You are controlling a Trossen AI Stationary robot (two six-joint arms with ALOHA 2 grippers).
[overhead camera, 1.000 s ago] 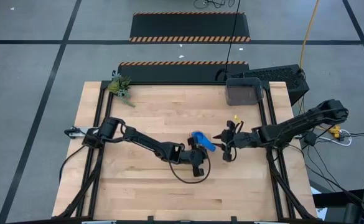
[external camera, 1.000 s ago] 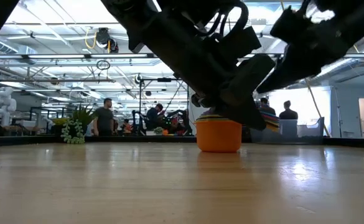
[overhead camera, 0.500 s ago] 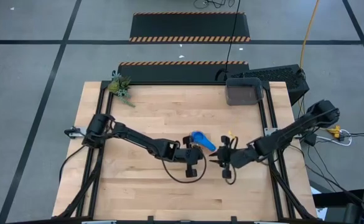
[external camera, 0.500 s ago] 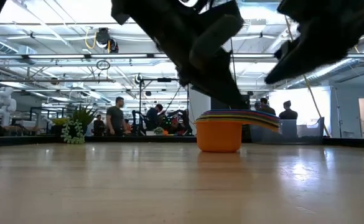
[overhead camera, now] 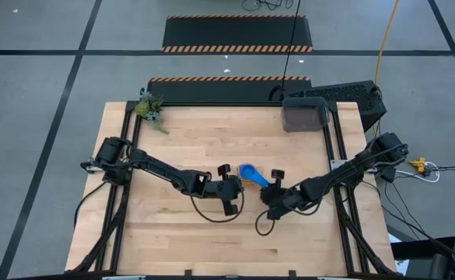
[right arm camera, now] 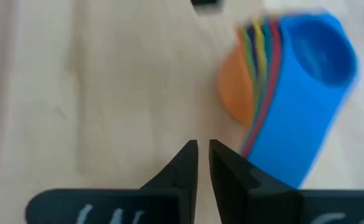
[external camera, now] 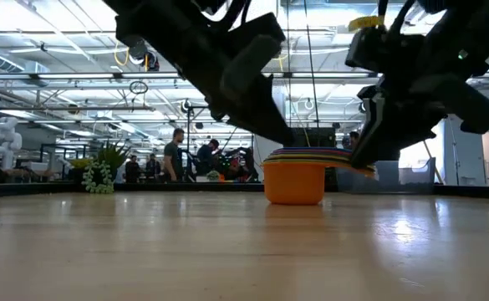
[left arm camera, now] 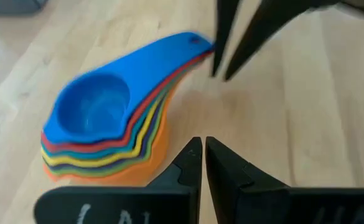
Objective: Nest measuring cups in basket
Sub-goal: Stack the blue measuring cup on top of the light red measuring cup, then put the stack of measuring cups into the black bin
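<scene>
The measuring cups [overhead camera: 249, 173] stand nested in one stack at mid-table, blue on top and orange at the bottom, with the orange base [external camera: 294, 186] on the wood and the handles fanning toward the right. The left wrist view [left arm camera: 101, 124] and right wrist view [right arm camera: 300, 81] show the same stack. My left gripper [overhead camera: 239, 189] [left arm camera: 203, 144] hovers shut just near-left of it. My right gripper [overhead camera: 264, 194] [right arm camera: 203, 148] hovers shut just near-right of it. The dark grey basket [overhead camera: 305, 115] sits at the far right of the table.
A black keyboard [overhead camera: 344, 93] lies beyond the basket at the far right corner. A small plant [overhead camera: 149, 107] stands at the far left corner. Bare wood lies on the near half of the table and between the stack and the basket. People move in the room behind.
My left gripper has risen off the top of the stack and drawn back toward the table's left. My right gripper has swung from the right of the stack toward the near edge and the left, ending close beside the handles. The stack has stayed in place.
</scene>
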